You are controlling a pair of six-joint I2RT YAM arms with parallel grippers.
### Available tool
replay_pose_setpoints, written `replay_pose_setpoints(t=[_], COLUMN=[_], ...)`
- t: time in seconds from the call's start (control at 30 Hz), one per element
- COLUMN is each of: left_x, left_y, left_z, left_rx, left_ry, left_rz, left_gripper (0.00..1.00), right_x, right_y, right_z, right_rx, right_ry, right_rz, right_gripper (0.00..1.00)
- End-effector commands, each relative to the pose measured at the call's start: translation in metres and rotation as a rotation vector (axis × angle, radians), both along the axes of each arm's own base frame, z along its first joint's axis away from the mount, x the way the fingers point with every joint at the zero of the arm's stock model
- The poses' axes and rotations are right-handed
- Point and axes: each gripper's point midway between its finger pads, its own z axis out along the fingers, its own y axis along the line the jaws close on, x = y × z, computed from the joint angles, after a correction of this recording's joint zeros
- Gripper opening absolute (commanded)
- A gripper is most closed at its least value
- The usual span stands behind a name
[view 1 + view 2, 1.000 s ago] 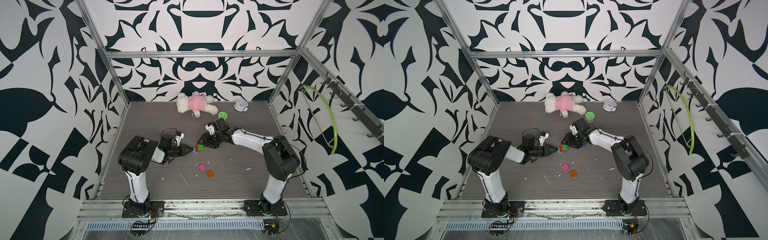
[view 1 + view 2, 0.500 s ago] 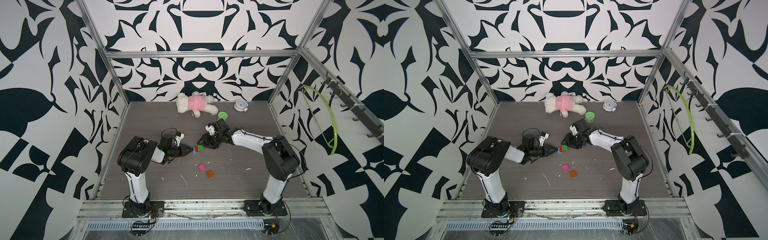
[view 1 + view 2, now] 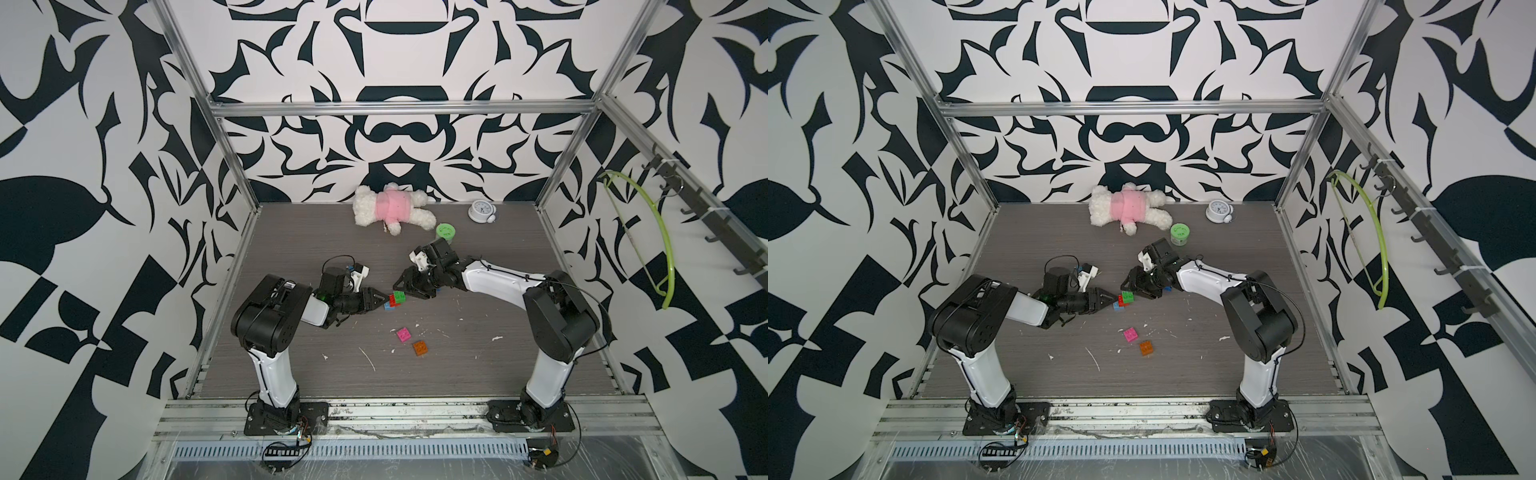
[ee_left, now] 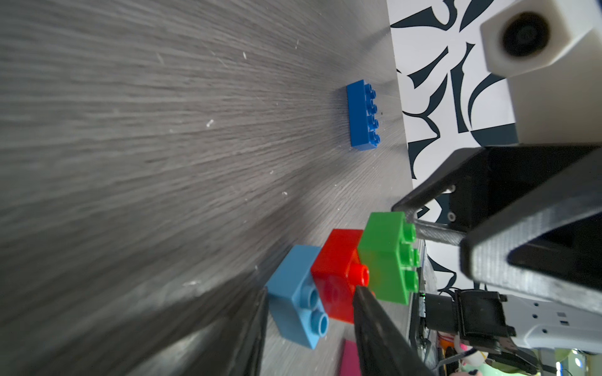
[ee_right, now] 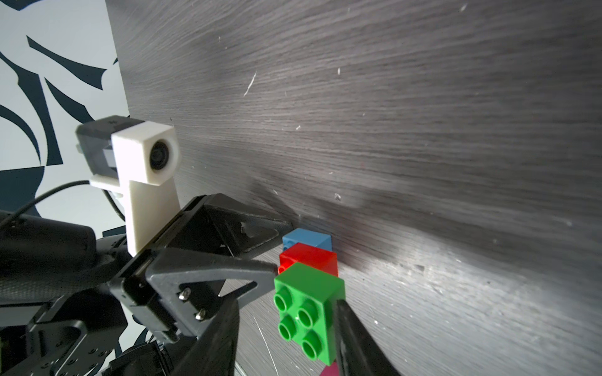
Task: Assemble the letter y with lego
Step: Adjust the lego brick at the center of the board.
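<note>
The light blue brick [image 4: 293,293], red brick [image 4: 335,267] and green brick [image 4: 384,257] sit touching in a stepped row on the tabletop [image 3: 478,365]. The left pincer [image 4: 311,289] has its jaws apart, tips at the light blue and red. The right pincer [image 5: 288,301] is spread around the green brick, one finger [image 5: 355,341] against it. The dark blue brick [image 4: 361,117], pink brick [image 3: 403,334] and orange brick [image 3: 420,348] lie loose nearby.

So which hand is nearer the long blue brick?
Right. The right hand sits beside the long blue brick, mostly hiding it from above; the left hand lies beyond the joined bricks.
</note>
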Motion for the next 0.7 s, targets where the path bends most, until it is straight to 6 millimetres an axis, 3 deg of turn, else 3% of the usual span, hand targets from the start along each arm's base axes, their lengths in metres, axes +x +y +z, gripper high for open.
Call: replay_pose_setpoints(t=[0.0, 0.67], left_x=[-0.019, -0.027], left_y=[0.007, 0.009], left_z=[-0.025, -0.043], left_rx=[0.065, 0.210], left_ry=[0.119, 0.139], left_rz=[0.009, -0.032], left_gripper=[0.51, 0.56], right_x=[-0.002, -0.010], right_y=[0.007, 0.007], right_z=[0.005, 0.002], right_rx=[0.025, 0.031], right_ry=[-0.009, 0.014], right_rz=[0.010, -0.007], right_gripper=[0.50, 0.47])
